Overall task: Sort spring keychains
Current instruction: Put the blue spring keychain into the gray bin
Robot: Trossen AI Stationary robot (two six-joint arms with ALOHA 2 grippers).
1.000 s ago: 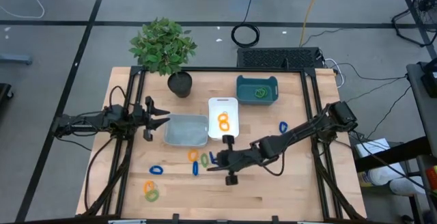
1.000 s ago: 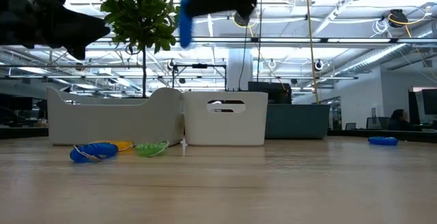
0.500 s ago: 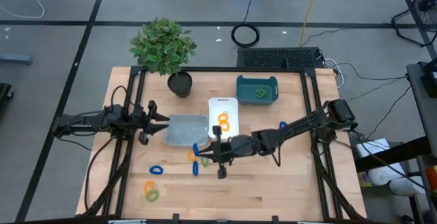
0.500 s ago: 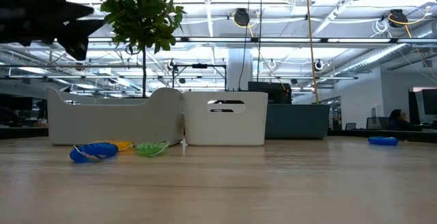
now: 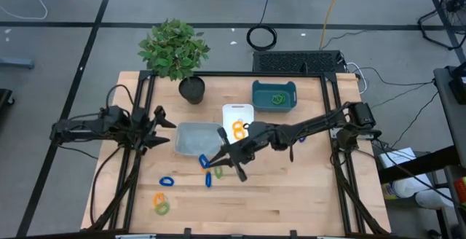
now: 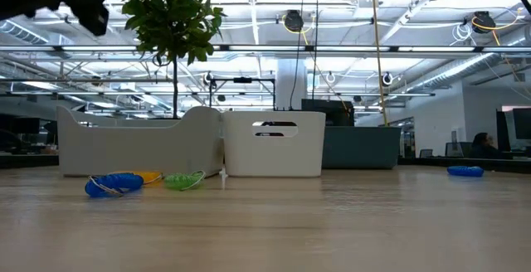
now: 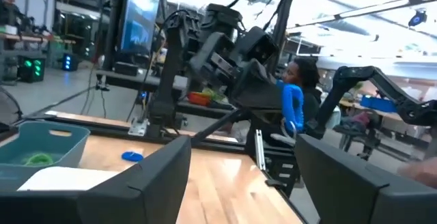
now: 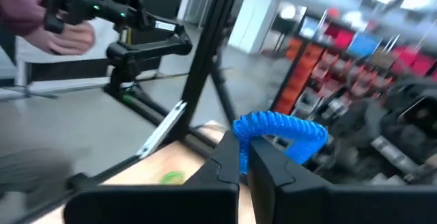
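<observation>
My right gripper (image 5: 210, 159) hangs over the near right corner of the grey tray (image 5: 191, 140), shut on a blue spring keychain (image 8: 280, 127). My left gripper (image 5: 159, 127) waits open just left of that tray, raised, touching nothing. The white tray (image 5: 231, 111) holds orange keychains (image 5: 238, 129); the teal tray (image 5: 258, 97) holds a green one (image 5: 277, 98). Loose keychains lie flat on the table: two blue (image 5: 167, 181) (image 5: 208, 180), two orange (image 5: 158, 197) and two green (image 5: 162, 208) near the front left, another blue (image 6: 465, 171) to the right. My right gripper pinches the blue keychain's coil at one end of its arc (image 8: 244, 132) between the two fingers (image 8: 229, 161). The loop stands out past the fingertips, lifted clear of the table and the trays. In the left wrist view it shows as a blue loop (image 7: 292, 108) hanging at the gripper.
A potted plant (image 5: 175, 49) stands at the table's far left corner, behind the grey tray. A black cable coil (image 5: 262, 37) lies on the floor beyond the table. Bare wood spreads across the near right part of the table (image 5: 291, 202). A person's hand (image 8: 65, 36) shows in the room.
My right gripper has carried the blue keychain from the table's middle toward the left, to the grey tray's corner, rising out of the low view and turning as it went. My left gripper has drawn back slightly toward the left edge and risen.
</observation>
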